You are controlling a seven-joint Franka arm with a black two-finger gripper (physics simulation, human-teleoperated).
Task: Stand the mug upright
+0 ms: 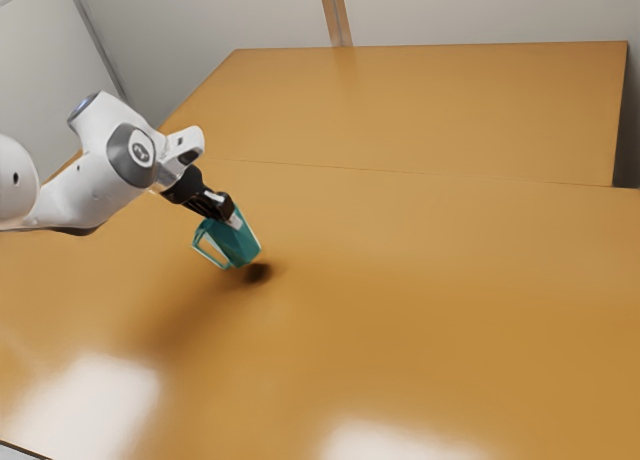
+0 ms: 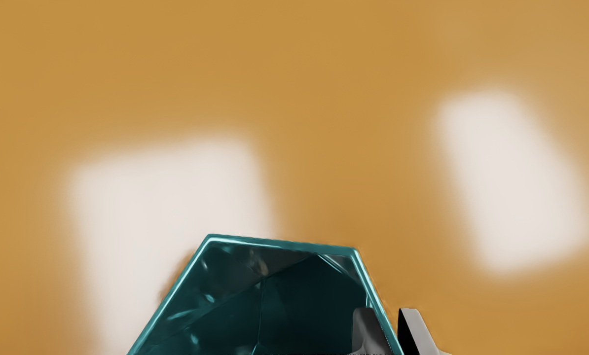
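Holds glossy teal angular mug (image 1: 237, 244) tilted over shiny orange-brown table (image 1: 420, 300); grips its wall from inside and outside with black two-finger gripper (image 1: 234, 219).

I am in a plain indoor room, perhaps a lab or workroom; I cannot tell which. Smooth, pale grey walls (image 1: 480, 10) meet at a corner, and a brown, wood-coloured upright strip (image 1: 336, 15) runs down one. My white-and-grey jointed robot arm (image 1: 95, 185) reaches over a broad, glossy, orange-brown table (image 1: 430, 270), bright with white reflections (image 1: 85, 405).
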